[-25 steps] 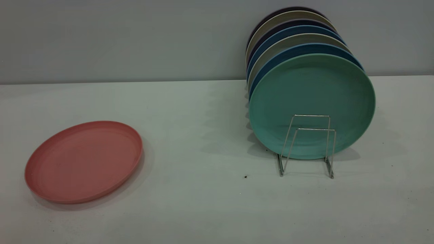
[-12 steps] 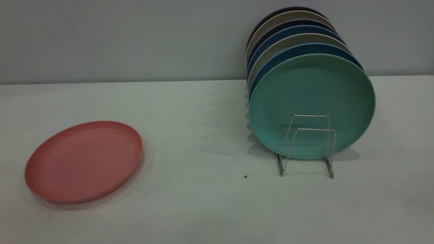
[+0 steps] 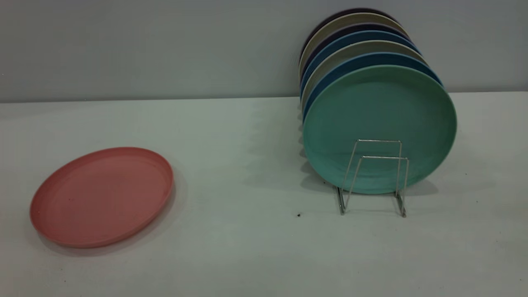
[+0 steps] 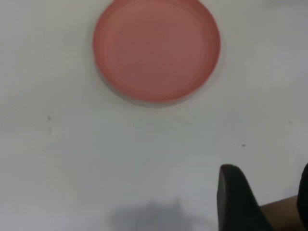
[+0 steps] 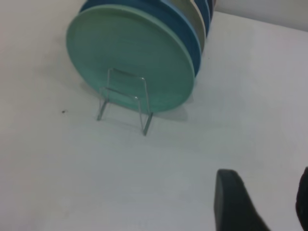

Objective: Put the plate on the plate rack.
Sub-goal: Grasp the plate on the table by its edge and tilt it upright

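Table [image 3: 255, 247]: pale, matte, spanning the whole foreground; small dark speck [image 3: 298, 215] just left of the rack's front feet.
Plate [image 3: 102, 196]: salmon-pink, round, shallow raised rim; lying flat and face up at the near left of the table, well apart from the rack; untouched by either gripper. Also seen from above in the left wrist view [image 4: 157, 49].
Plate rack [image 3: 374, 178]: thin silver wire, upright rectangular loops; standing on the table at right, farther back than the pink plate. Front two loops bare, one just behind the other. Also in the right wrist view [image 5: 125, 101].
Mint-green plate [image 3: 379, 123]: on edge in the rack, directly behind the bare front loops, face toward the exterior camera.
Row behind [image 3: 354, 45]: more plates on edge, closely packed, receding toward the wall; blue, beige and dark rims showing in turn.
Wall [image 3: 144, 45]: plain grey, behind the table's far edge.
Left gripper [image 4: 262, 199]: hovering above the table, clear of the pink plate; dark fingers [image 4: 236, 197] spread apart, a brown thing between them.
Right gripper [image 5: 260, 202]: hovering above bare table near the rack's front, touching nothing; fingers [image 5: 233, 199] parted and empty.
Exterior view: neither arm visible.
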